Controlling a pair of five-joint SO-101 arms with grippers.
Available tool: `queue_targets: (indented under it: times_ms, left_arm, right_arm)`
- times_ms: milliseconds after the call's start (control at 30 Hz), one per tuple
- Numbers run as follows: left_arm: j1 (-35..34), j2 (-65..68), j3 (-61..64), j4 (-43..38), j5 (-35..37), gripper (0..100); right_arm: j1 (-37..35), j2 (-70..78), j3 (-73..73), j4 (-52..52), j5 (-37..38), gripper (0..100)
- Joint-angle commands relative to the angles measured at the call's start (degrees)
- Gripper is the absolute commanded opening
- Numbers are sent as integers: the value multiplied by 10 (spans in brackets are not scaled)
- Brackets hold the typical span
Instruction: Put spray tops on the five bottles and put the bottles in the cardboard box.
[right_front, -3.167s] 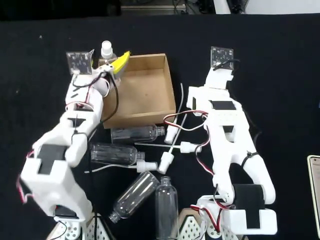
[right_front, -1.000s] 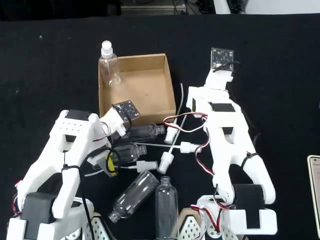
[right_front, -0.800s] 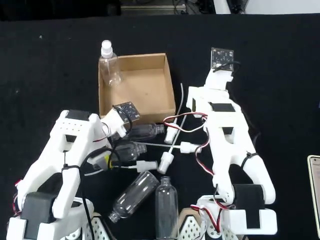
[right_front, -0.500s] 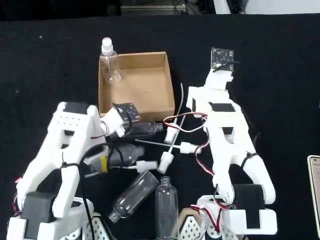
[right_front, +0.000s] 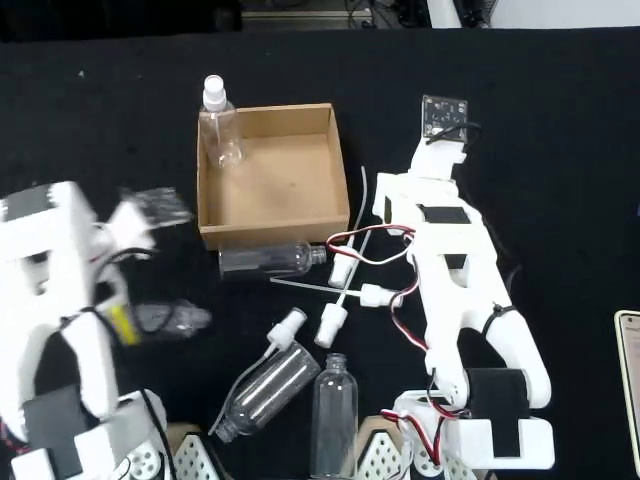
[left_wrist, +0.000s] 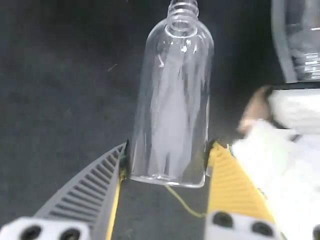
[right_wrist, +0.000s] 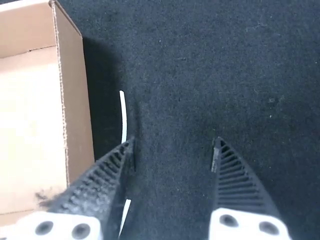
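**Left hand grips bare bottle; one capped bottle stands in the box**

My left hand (left_wrist: 167, 148) is clamped on the base end of a clear bottle (left_wrist: 172, 95), whose threaded neck is open and carries no top. I hold it over the black bench (right_front: 560, 150), off the near-left corner of the cardboard box (right_front: 270, 232); from above, hand and bottle show as a blur. My right hand (right_wrist: 172, 145) is partly open with nothing between its fingers. It sits low over the bench, just beside the box wall that faces my right arm, close to a loose white dip tube (right_wrist: 123, 117). A capped bottle (right_front: 218, 125) stands upright in the box's far-left corner. A second bottle (right_front: 270, 258) lies on its side just in front of the box. A third bottle (right_front: 265, 385) and a fourth bottle (right_front: 333, 410) lie close together nearer my bases. Loose spray tops (right_front: 330, 325) lie between those bottles and my right arm.
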Motion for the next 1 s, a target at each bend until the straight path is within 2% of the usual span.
queue_targets:
  times_ms: [0, 133, 233, 367, 433, 567, 700, 900, 967]
  left_arm:
    - [-146, -3, 19, -91, -62, 224]
    - [-239, -3, 67, -201, -70, 226]
    - [-262, -3, 91, -228, -70, 250]
    - [-248, -11, 91, -227, -66, 380]
    - [-230, -11, 76, -218, -64, 377]
    - [-170, -3, 12, -150, -26, 356]
    - [-149, 10, 6, -183, -14, 357]
    - [-149, 98, 0, -197, -13, 355]
    - [-148, 127, 1, -224, -9, 354]
  right_arm:
    - [11, -34, -5, -10, 0, 211]
    - [11, -34, -5, -10, 0, 211]
    - [10, -34, -5, -11, 0, 211]
    - [10, -34, -5, -11, 0, 211]
    - [10, -34, -5, -9, 0, 211]
    - [10, -34, -5, -9, 0, 211]
    - [10, -34, -4, -9, 0, 211]
    - [10, -34, -4, -9, 0, 211]
    - [10, -34, -4, -9, 0, 211]
